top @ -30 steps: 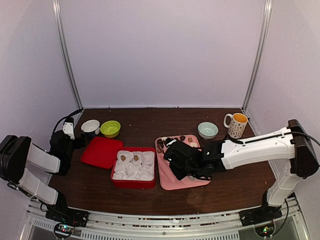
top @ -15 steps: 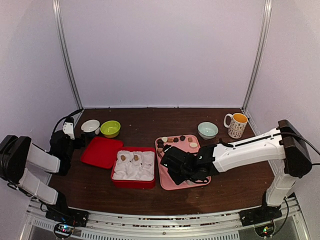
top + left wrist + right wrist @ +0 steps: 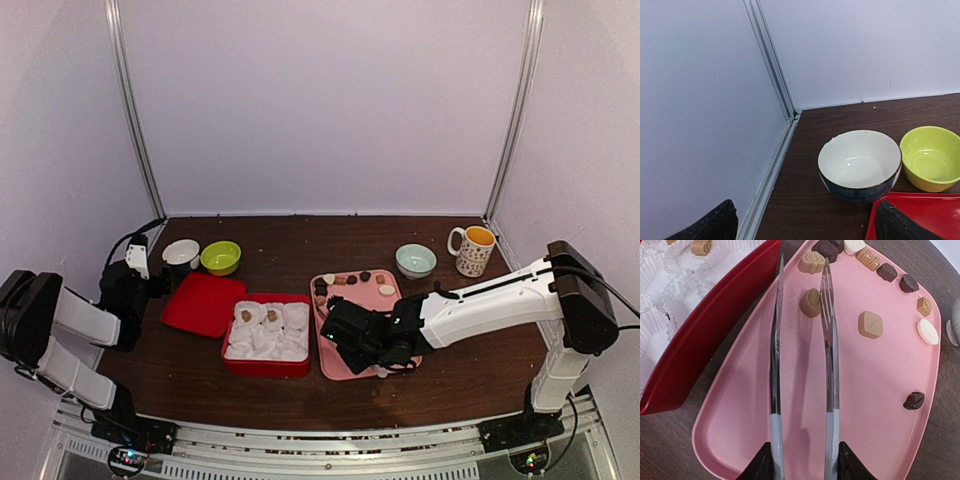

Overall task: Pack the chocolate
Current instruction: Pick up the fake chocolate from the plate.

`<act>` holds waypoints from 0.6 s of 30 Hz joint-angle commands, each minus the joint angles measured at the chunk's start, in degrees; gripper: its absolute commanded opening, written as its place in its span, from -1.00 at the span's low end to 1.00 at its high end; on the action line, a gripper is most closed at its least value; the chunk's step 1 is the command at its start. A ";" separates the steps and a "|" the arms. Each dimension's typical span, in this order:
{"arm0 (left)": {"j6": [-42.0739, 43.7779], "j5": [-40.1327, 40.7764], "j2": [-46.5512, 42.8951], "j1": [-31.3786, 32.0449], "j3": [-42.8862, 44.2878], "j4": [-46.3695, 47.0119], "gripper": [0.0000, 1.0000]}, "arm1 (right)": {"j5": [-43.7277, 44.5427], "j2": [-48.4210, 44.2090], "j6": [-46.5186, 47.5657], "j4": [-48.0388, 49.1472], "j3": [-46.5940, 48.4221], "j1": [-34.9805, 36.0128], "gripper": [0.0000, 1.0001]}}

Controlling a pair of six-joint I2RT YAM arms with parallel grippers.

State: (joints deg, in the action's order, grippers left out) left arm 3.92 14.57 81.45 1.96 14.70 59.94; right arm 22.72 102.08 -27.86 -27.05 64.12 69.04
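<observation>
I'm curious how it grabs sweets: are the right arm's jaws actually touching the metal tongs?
Touching. The right wrist view shows the black right jaws pressed against the outer sides of both arms of the tongs, gripping them near the bottom edge of the picture.

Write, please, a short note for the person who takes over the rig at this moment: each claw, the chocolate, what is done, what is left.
Left claw: open, empty, at the table's left side near the white bowl.
Right claw: shut on the metal tongs, low over the pink tray. One light brown piece lies between the tong tips, not pinched.
Done: two brown pieces sit in paper cups of the red box.
Left: about ten chocolates on the tray, mostly along its far edge. The other cups look empty.
</observation>
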 commanded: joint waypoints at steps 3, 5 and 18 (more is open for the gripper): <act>-0.60 0.04 0.46 -0.43 1.17 2.71 0.96 | 1.22 0.29 -1.32 1.30 -0.84 -0.22 -0.25; -0.58 0.04 0.46 -0.45 1.12 2.67 0.96 | 1.53 0.18 -1.40 1.14 -0.84 -0.25 -0.25; -0.58 0.07 0.46 -0.38 1.12 2.66 0.95 | 3.35 -3.69 -0.88 -0.10 -0.50 -0.26 -0.25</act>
State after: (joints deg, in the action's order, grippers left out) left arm 3.92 14.57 81.45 1.96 14.70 59.96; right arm 23.18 101.47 -28.58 -26.87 63.96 69.01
